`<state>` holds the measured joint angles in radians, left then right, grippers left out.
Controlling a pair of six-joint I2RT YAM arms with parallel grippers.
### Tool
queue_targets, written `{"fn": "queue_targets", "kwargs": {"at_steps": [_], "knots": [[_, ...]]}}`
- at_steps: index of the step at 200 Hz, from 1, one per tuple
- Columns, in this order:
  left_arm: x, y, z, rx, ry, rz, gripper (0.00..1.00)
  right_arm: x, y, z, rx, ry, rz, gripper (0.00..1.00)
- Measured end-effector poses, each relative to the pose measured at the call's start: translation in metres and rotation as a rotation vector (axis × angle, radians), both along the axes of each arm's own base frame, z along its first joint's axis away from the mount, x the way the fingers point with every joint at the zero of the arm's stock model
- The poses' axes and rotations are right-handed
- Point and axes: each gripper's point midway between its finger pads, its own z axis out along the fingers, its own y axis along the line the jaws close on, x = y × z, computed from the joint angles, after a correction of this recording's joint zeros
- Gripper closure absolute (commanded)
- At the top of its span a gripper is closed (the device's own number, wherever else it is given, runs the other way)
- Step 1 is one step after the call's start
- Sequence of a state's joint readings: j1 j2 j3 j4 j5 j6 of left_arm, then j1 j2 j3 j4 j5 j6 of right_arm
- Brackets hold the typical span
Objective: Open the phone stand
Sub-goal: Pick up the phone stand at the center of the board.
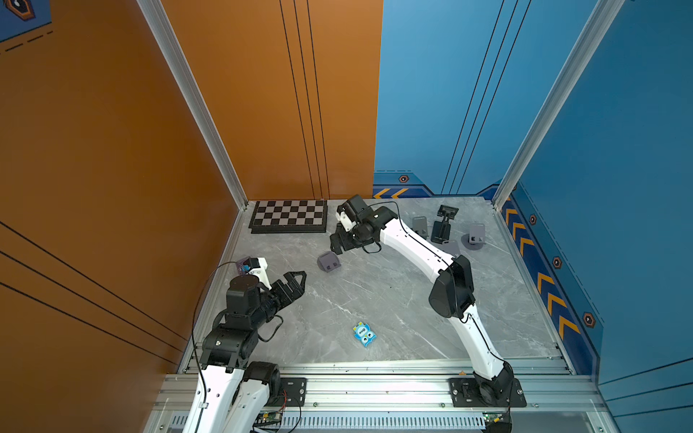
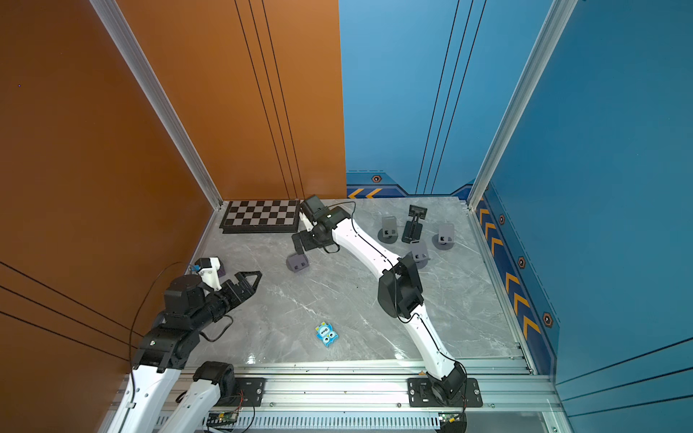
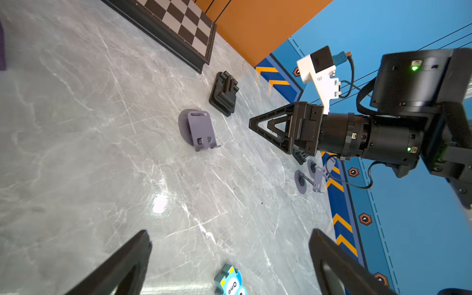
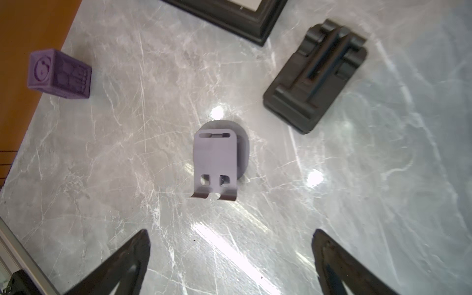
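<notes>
Right wrist view: grey phone stand sits between purple cube and folded black stand; both arms' jaws gape empty.

Walls: orange wall from 9 to 12 o'clock, blue wall from 12 to 3 o'clock, both with thin black lines.
Frame: aluminium posts at the far corners.
Surface: tabletop of glossy grey veined marble.
Light: glare spots on it.

A robotics lab cell: aluminium frame, printed wall panels; marble-look tabletop.
</notes>
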<state>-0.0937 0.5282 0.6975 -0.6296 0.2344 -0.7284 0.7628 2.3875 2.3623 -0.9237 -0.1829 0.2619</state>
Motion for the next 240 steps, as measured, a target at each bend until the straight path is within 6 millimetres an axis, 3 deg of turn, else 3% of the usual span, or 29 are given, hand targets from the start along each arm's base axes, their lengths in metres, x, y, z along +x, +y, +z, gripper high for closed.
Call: {"fn": "queue_targets", "kwargs": {"at_steps": [34, 75, 190, 240], "knots": [[-0.02, 0.007, -0.013, 0.032, 0.065, 0.006, 0.02, -0.023, 0.022, -0.037, -0.051, 0.04, 0.058, 0.0], [-0.035, 0.008, -0.014, 0.034, 0.089, 0.006, 0.02, -0.025, 0.027, -0.065, -0.136, 0.006, 0.068, 0.0], [-0.046, -0.003, -0.002, 0.011, 0.107, -0.068, 0.02, 0.003, 0.04, -0.091, -0.186, -0.098, 0.021, 0.05], [-0.042, -0.005, -0.004, 0.025, 0.129, -0.092, 0.02, 0.01, 0.041, -0.099, -0.171, -0.087, 0.01, 0.17]]}}
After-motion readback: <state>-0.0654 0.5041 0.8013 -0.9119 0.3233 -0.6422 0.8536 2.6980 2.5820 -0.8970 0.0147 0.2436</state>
